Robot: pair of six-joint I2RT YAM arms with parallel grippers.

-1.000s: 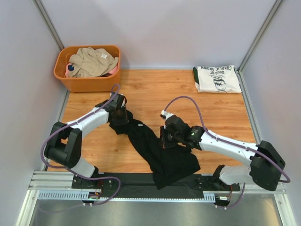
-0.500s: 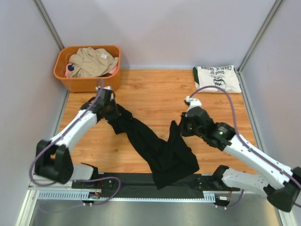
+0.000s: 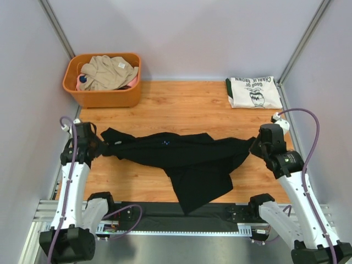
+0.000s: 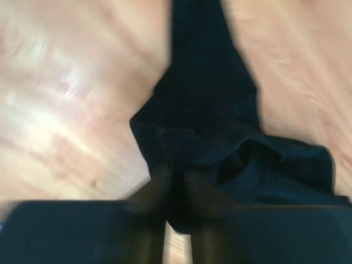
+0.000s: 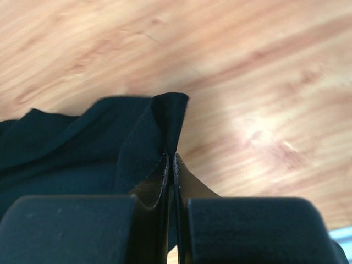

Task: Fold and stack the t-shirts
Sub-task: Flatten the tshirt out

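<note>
Right wrist view had the right gripper (image 5: 170, 160) pinched tight on a folded edge of the black t-shirt (image 5: 82, 148), its two fingers (image 5: 155, 190) pressed together with only the thin cloth between them. A small peak of fabric stood up just past the fingertips, and the rest fell away to the left over the wooden table (image 5: 264, 82). Left wrist view was blurred, yet the left gripper (image 4: 175, 190) appeared clamped on a bunched corner of the same shirt, the dark cloth running away from it in a narrowing strip.

From above, the two grippers stood well apart, one near each side edge of the table. The shirt hung stretched between them in a long band across the middle. A loose flap sagged from the band toward the near edge, its tip lying over the black strip (image 3: 159, 212) by the arm bases. A tiny light-blue mark (image 3: 163, 142) showed on the band. The white t-shirt (image 3: 253, 92) lay folded in the far right corner, print upward, apart from the black one. An orange basket (image 3: 104, 98) in the far left corner held beige cloth (image 3: 107, 70).
</note>
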